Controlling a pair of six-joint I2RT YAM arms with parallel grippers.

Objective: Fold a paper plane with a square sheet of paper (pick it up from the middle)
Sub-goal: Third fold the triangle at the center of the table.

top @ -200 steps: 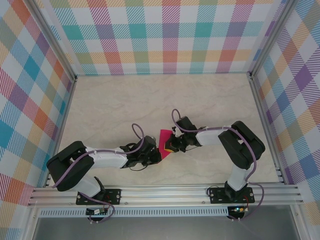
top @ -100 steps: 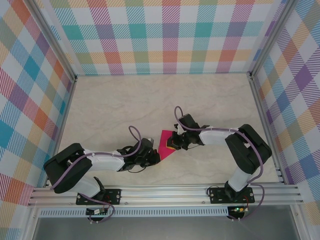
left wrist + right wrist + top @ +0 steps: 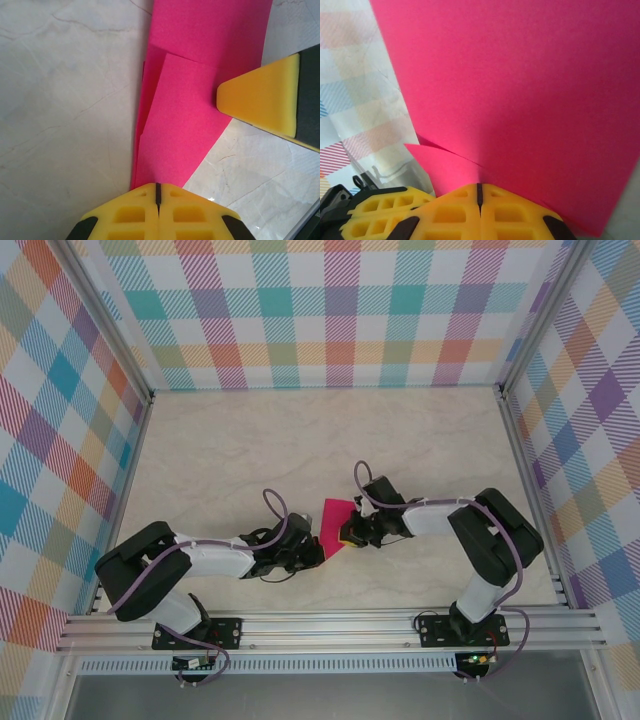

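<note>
The left gripper (image 3: 306, 552) has its yellow jaws pinched tight on the narrow near end of the sheet of paper (image 3: 333, 524), which sits between the two arms over the front middle of the table (image 3: 230, 450). The paper is bright magenta and plain, partly folded, with one flap overlapping another along a lengthwise crease. The right gripper (image 3: 350, 531) is clamped closed on its right edge.

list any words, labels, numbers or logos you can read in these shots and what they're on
None: no readable text in these pictures.
The square sheet of paper is plain pink and unprinted.
The yellow tips of the left gripper and the right gripper carry no marking.
The checked walls and the marbled table bear only pattern.
</note>
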